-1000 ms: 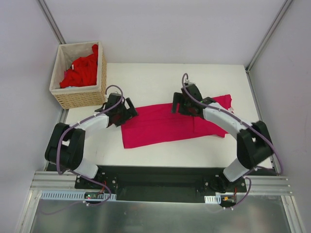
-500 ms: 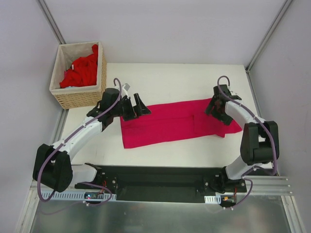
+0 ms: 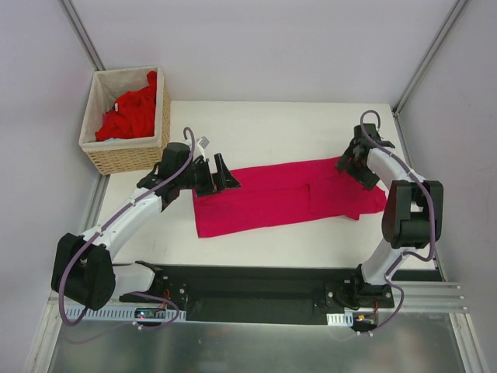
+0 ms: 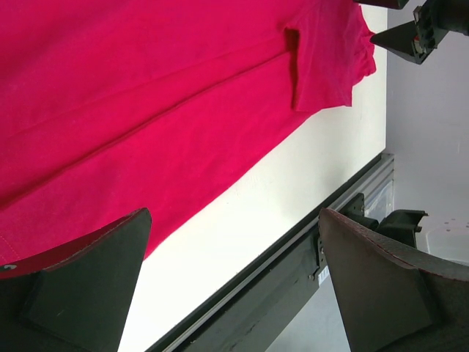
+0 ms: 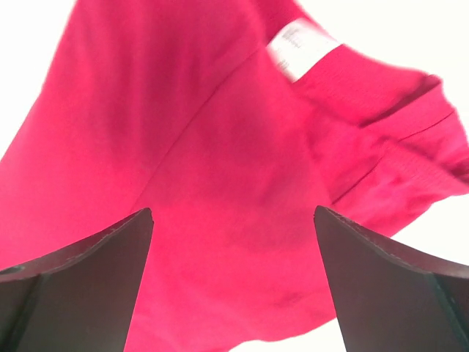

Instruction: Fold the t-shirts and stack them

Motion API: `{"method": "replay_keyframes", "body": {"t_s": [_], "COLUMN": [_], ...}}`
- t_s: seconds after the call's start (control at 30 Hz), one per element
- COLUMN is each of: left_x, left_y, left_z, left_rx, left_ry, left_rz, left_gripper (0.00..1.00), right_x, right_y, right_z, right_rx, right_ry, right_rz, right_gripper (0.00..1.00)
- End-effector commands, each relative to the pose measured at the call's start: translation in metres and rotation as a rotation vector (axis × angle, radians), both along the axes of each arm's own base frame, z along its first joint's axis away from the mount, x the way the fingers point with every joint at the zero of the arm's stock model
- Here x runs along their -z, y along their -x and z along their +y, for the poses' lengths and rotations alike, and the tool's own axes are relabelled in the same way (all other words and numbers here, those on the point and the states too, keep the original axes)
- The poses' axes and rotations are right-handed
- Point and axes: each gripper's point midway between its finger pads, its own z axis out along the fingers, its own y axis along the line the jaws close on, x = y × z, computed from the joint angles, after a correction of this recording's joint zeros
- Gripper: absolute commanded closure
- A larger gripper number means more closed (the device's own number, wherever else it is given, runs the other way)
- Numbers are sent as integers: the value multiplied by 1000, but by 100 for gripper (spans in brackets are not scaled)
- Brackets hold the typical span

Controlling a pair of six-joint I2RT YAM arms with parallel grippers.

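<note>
On the white table (image 3: 256, 124), the magenta t-shirt (image 3: 272, 198) is laid flat as a long folded band. Since a second ago, the left gripper (image 3: 225, 176) has been shifted from the band's left edge to over its left end. The right gripper (image 3: 353, 171) has been shifted from mid-band to the collar end, above the white neck label (image 5: 300, 48). Both pincers are spread apart, with nothing clamped. At the far-left corner, red t-shirts (image 3: 128, 116) are heaped in the wicker basket (image 3: 128, 159).

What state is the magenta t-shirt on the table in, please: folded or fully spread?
Partly folded: the magenta t-shirt lies flat as a long narrow band, with a lengthwise fold line and one sleeve folded over it.
</note>
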Motion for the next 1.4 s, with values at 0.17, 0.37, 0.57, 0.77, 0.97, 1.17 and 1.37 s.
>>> {"method": "replay_keyframes", "body": {"t_s": [0.17,0.37,0.57,0.77,0.97,1.17,1.37], "left_x": [-6,0,3,4,-1,-4,-2], "left_y": [-2,-6,-11,-12,-12,-6,-4], "left_z": [-3,-2,-3,-4,-5,-2,0], "left_rx": [35,29,29,29,28,30,29], "left_ry": [-7,-28,-39,-36,-26,-27,-36], "left_rz": [-14,2,12,23,18,1,0], "left_gripper": [1,1,1,1,1,1,1], "right_x": [16,27,12,-23,-40,-42,-28], "right_y": [-4,-10,-16,-11,4,4,2], "right_z": [-24,-34,-39,-53,-78,-88,-80], "right_rx": [45,55,64,55,17,-6,-42], "right_ry": [9,15,22,108,329,477,501], "right_rz": [80,130,92,66,195,267,314], "right_gripper": [4,4,4,4,3,3,2]}}
